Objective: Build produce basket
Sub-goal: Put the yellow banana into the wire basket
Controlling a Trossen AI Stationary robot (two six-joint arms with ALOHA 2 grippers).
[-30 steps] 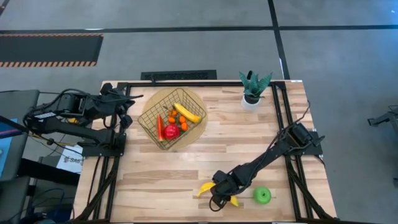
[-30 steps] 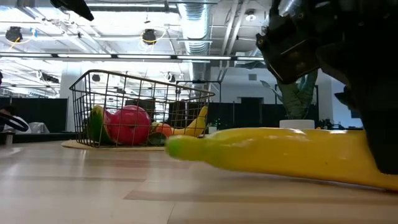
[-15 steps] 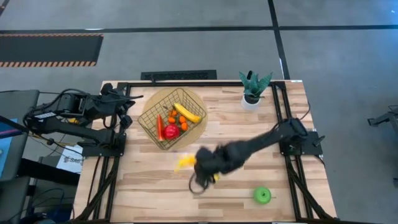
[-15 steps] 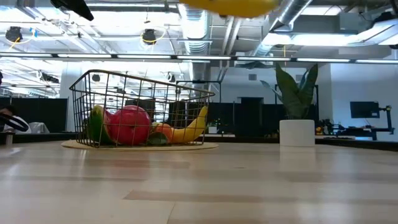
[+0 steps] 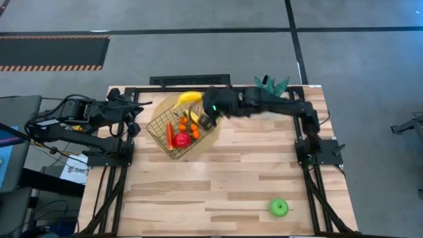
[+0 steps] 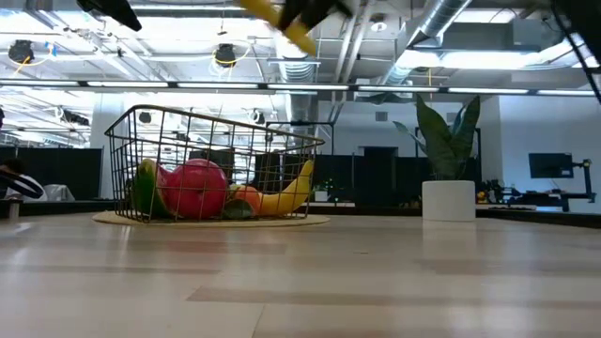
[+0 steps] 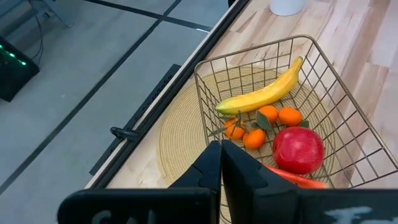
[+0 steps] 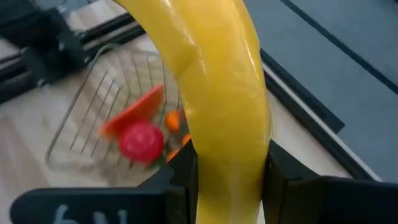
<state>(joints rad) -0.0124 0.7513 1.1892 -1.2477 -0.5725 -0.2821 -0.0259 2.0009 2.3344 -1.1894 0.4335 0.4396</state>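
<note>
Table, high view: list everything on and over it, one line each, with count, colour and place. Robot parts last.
basket: one, dark-gold wire, far left part of the table, on the mat
mat: one, tan, round, under the basket
bananas: two, yellow; one in the basket, one held in the air over its far edge
red apple: one, in the basket
watermelon wedge: one, red-orange, in the basket
small oranges: a few, orange with green leaves, in the basket
green apple: one, near right part of the table
potted plant: one, green in a white pot, far right
left gripper: shut, empty, beside the basket
right gripper: shut on the raised banana
</note>
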